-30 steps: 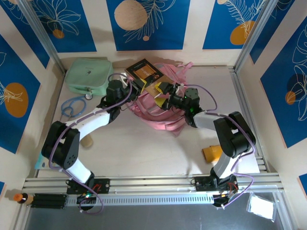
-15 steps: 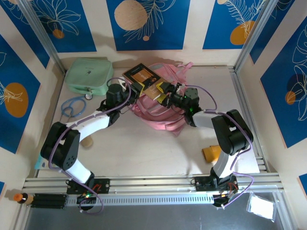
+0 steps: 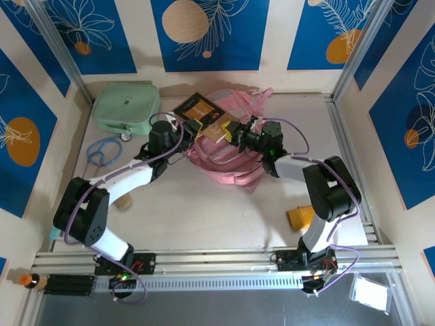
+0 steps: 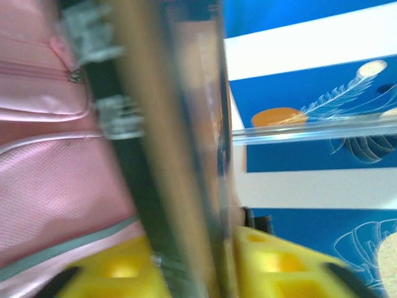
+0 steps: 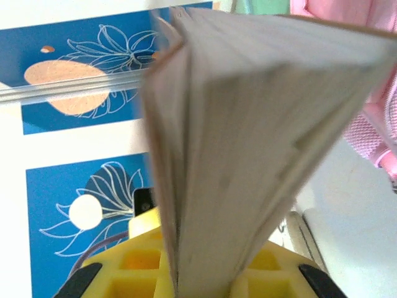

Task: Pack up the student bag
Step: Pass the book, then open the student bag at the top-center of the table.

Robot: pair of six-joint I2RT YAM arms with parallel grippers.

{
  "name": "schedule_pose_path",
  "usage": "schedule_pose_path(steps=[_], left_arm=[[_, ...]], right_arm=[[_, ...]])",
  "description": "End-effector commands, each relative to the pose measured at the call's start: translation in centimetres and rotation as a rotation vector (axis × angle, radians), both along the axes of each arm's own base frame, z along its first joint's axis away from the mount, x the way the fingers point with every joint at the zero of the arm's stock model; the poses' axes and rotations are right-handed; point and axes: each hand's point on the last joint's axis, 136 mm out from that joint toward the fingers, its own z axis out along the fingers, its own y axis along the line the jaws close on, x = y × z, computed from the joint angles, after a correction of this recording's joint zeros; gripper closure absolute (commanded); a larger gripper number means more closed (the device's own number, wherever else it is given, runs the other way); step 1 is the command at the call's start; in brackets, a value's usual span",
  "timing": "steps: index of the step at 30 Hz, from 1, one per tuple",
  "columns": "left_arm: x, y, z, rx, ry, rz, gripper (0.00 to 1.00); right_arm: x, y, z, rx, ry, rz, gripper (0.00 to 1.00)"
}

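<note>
Newly closed, the right claw point(image 3: 234, 131) clamps the book point(image 3: 200, 112) above the student bag point(image 3: 228, 163); opposite, the blurred left claw point(image 3: 192, 128) may be releasing.

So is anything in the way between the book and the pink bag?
Nothing visible is. The right gripper holds the book right at the student bag, with no other thing between them. Whether the bag's mouth is open, I cannot tell.

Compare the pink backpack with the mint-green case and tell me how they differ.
The pink backpack is larger than the mint-green case. The backpack is slumped, with loose straps; the case lies flat and neatly rectangular. The backpack sits mid-table, a book over it; the case sits in the far left corner. Both look soft-sided.
</note>
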Motion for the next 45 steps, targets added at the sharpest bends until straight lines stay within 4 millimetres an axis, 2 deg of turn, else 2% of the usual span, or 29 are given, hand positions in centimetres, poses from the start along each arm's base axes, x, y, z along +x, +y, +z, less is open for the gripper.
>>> schedule_pose_path(steps=[1, 4, 7, 9, 14, 19, 24, 29, 35, 39, 41, 45], left_arm=[[-1.3, 0.0, 2.3, 0.14, -0.09, -0.059, 0.48], [-2.0, -0.1, 1.3, 0.321, -0.09, -0.131, 0.3], [-2.7, -0.9, -0.2, 0.502, -0.086, -0.225, 0.2], [-3.1, -1.8, -0.9, 0.6, -0.097, -0.285, 0.17], [-4.2, -5.6, -2.2, 0.764, -0.183, -0.475, 0.1], [-4.1, -8.6, -3.7, 0.945, -0.264, -0.592, 0.0], [-4.2, -11.0, -6.8, 1.087, -0.272, -0.755, 0.01], [-4.8, -12.0, -9.7, 1.298, -0.267, -0.892, 0.03], [-2.9, -12.7, -11.3, 1.401, -0.217, -0.855, 0.15], [-1.6, -12.8, -12.2, 1.441, -0.184, -0.811, 0.26], [-1.2, -12.9, -12.6, 1.45, -0.171, -0.801, 0.28], [-0.8, -13.1, -13.7, 1.463, -0.155, -0.798, 0.44]], right_arm=[[0.4, -2.3, 1.4, -0.131, -0.082, -0.058, 0.95], [-0.2, -4.3, 2.2, -0.233, -0.13, -0.09, 0.97], [-0.8, -6.5, 2.9, -0.329, -0.171, -0.121, 0.97], [-1.3, -8.2, 3.1, -0.394, -0.183, -0.15, 0.97], [-3.0, -13.2, 3.8, -0.541, -0.192, -0.258, 0.98], [-4.9, -18.0, 4.3, -0.692, -0.188, -0.383, 0.98], [-6.3, -21.1, 4.2, -0.748, -0.142, -0.455, 0.98], [-7.1, -22.1, 3.8, -0.753, -0.112, -0.481, 0.98], [-7.2, -22.4, 3.2, -0.751, -0.076, -0.488, 0.98], [-7.3, -22.7, 3.0, -0.758, -0.06, -0.5, 0.98], [-7.4, -23.0, 2.8, -0.764, -0.046, -0.506, 0.98], [-7.6, -23.3, 2.5, -0.768, -0.03, -0.512, 0.98]])
